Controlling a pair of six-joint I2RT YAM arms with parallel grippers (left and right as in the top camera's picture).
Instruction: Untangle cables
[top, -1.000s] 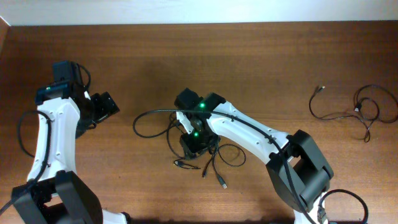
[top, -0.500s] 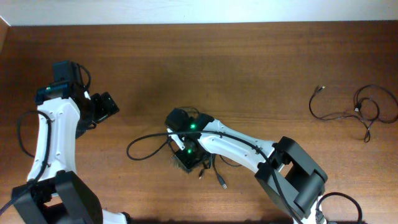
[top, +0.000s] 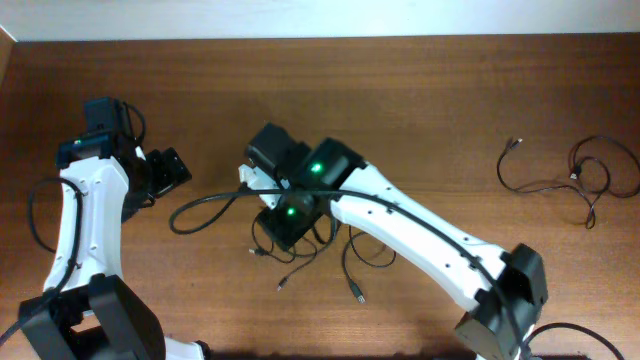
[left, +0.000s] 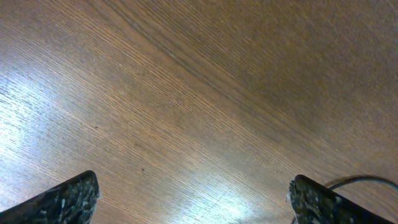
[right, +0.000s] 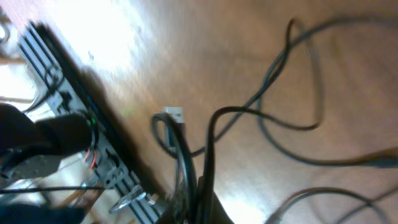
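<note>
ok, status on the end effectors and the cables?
Left end effector open, empty. Right end effector shut on one thin black cable, mid-table. Another loose black cord lies far right, apart. Nothing in the way.

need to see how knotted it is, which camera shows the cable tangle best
Overhead: it shows the cable tangle spread out, loops and plug ends round the right gripper, whose arm hides the middle. Right wrist: a few blurred strands close up. Left wrist: one sliver of cord at the edge.
</note>
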